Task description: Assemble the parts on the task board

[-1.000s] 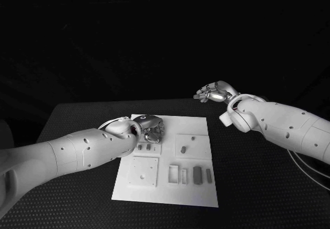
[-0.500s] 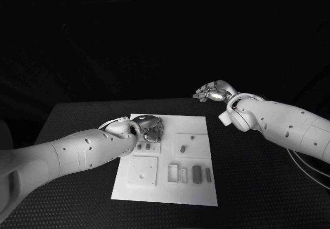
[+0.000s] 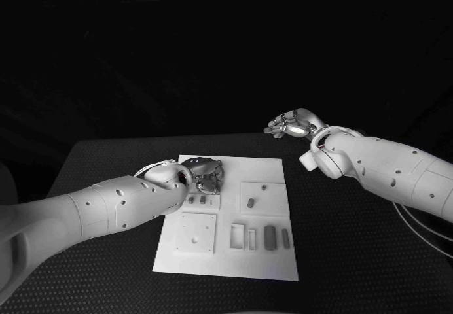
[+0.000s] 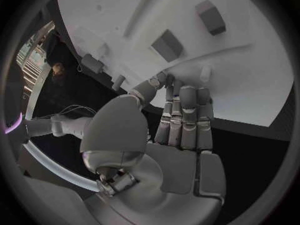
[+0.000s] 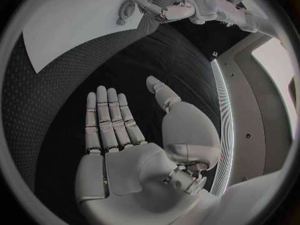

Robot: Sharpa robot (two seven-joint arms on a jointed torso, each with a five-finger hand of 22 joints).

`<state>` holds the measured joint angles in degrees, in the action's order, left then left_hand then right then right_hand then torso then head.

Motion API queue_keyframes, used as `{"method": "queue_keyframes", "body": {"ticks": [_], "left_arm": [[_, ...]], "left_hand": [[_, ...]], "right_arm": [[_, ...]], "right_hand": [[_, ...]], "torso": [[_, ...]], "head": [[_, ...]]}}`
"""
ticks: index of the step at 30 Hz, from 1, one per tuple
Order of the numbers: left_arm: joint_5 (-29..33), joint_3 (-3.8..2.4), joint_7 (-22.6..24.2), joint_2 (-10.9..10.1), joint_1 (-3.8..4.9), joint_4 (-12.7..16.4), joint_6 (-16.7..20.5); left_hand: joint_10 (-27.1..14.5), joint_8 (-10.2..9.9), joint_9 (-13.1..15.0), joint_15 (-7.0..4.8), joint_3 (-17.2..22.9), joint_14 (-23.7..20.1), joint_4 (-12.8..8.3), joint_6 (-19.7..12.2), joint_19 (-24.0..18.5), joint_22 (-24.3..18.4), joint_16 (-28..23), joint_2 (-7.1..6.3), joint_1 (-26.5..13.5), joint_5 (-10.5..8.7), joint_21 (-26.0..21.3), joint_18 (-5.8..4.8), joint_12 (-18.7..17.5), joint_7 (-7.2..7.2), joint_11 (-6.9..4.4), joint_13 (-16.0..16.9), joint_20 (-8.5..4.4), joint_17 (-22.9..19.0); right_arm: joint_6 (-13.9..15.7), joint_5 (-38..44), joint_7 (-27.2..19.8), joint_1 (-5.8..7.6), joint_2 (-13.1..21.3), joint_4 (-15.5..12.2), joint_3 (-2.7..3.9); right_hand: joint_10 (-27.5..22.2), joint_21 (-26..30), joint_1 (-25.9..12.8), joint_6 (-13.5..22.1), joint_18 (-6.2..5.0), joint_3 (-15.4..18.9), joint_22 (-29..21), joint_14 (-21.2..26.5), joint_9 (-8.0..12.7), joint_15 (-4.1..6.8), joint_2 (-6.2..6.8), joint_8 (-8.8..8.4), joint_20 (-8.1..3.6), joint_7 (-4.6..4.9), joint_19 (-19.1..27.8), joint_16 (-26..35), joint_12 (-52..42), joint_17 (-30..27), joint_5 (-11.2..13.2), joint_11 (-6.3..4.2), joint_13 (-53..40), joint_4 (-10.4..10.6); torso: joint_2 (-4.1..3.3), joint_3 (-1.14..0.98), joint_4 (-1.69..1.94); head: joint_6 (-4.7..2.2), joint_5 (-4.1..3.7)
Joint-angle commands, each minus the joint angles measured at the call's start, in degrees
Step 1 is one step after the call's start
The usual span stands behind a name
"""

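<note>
The white task board [image 3: 269, 171] lies in the middle of the black table. Small grey parts rest on it: one [image 3: 252, 203] near the centre and two long ones [image 3: 271, 238] toward the near right. My left hand [image 3: 204, 173] hovers over the board's far left corner. In the left wrist view its fingers [image 4: 187, 117] are curled over the board [image 4: 250, 85], thumb close alongside, nothing visible between them. Two grey blocks [image 4: 167, 45] stand just beyond the fingertips. My right hand [image 3: 294, 125] is raised past the table's far right edge, palm flat [image 5: 119, 135] and empty.
Two tiny parts [image 3: 196, 201] sit just below my left hand, beside a raised square plate [image 3: 196, 234] and narrow slots [image 3: 245, 237]. In the right wrist view the board [image 5: 75, 20] and my left hand [image 5: 159, 5] lie across bare black mat [image 5: 125, 65].
My left hand has hardly moved. My right hand has hardly moved.
</note>
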<state>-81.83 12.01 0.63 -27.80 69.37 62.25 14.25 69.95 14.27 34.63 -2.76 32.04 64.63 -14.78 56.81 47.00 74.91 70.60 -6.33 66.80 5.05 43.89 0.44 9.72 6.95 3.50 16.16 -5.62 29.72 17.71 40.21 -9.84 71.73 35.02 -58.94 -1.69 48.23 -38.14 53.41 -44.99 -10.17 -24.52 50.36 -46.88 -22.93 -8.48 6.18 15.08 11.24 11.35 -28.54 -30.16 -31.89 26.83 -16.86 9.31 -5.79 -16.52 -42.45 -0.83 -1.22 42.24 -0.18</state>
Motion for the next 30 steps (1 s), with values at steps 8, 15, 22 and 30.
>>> {"method": "queue_keyframes", "body": {"ticks": [8,15,22,30], "left_arm": [[-0.3,0.1,0.5,0.5,-0.43,-0.6,-2.7],[-0.3,0.1,0.5,0.7,-0.93,-1.2,-2.6],[-0.3,0.09,0.9,0.6,-0.99,-1.2,-1.5],[3.6,0.01,2.1,-0.8,-0.98,-0.3,1.8]], "left_hand": [[1.2,0.8,0.0,-0.49,0.4,0.4,-0.5,1.6,0.1,1.3,0.8,1.11,0.3,0.14,0.4,0.61,0.2,-0.54,-0.38,0.1,-2.74,0.2],[1.0,0.5,-0.3,-0.46,0.4,0.5,-0.8,1.4,-0.1,1.3,1.0,1.17,0.1,0.11,0.6,0.48,-0.3,-0.43,-0.32,-0.1,-2.9,0.2],[2.4,0.9,-0.4,-0.75,0.9,0.7,-0.8,2.7,0.2,1.2,1.4,2.24,0.4,0.22,0.9,0.45,-0.2,-0.82,-0.61,0.1,-3.16,0.1],[4.4,1.4,-0.5,-1.46,3.5,1.9,0.2,4.4,1.3,1.1,2.0,2.62,0.8,-1.92,1.6,0.51,-0.3,-1.26,-1.34,0.2,-3.85,-0.1]], "right_arm": [[-0.6,0.0,-0.5,-0.01,0.0,-0.1,0.04],[-0.7,0.0,-0.5,-0.01,-0.1,0.0,0.04],[-0.8,0.0,-0.5,-0.01,-0.1,0.0,0.04],[-0.8,0.0,-0.4,-0.01,-0.1,0.1,0.04]], "right_hand": [[0.3,0.2,-0.6,0.1,-0.71,-0.3,0.1,0.5,0.1,-0.03,0.03,0.36,0.39,0.9,0.0,-0.4,-0.3,-0.1,-0.3,0.11,0.1,0.1],[0.3,0.2,-0.6,0.1,-0.72,-0.3,0.1,0.5,0.1,-0.02,0.01,0.37,0.4,0.89,0.0,-0.4,-0.3,-0.1,-0.3,0.1,0.1,0.1],[0.3,0.3,-0.6,0.1,-0.73,-0.3,0.1,0.5,0.1,-0.02,0.03,0.38,0.4,0.89,0.0,-0.4,-0.3,-0.1,-0.3,0.09,0.1,0.1],[0.3,0.3,-0.7,0.1,-0.73,-0.3,0.1,0.5,0.1,-0.02,0.03,0.38,0.41,0.89,0.0,-0.4,-0.3,-0.1,-0.3,0.09,0.2,0.1]], "torso": [[0.0,0.01,0.0],[-0.04,0.0,-0.06],[0.0,-0.05,-0.04],[0.03,-0.01,0.02]], "head": [[0.12,-0.03],[0.05,-0.09],[0.05,-0.06],[-0.14,-0.02]]}}
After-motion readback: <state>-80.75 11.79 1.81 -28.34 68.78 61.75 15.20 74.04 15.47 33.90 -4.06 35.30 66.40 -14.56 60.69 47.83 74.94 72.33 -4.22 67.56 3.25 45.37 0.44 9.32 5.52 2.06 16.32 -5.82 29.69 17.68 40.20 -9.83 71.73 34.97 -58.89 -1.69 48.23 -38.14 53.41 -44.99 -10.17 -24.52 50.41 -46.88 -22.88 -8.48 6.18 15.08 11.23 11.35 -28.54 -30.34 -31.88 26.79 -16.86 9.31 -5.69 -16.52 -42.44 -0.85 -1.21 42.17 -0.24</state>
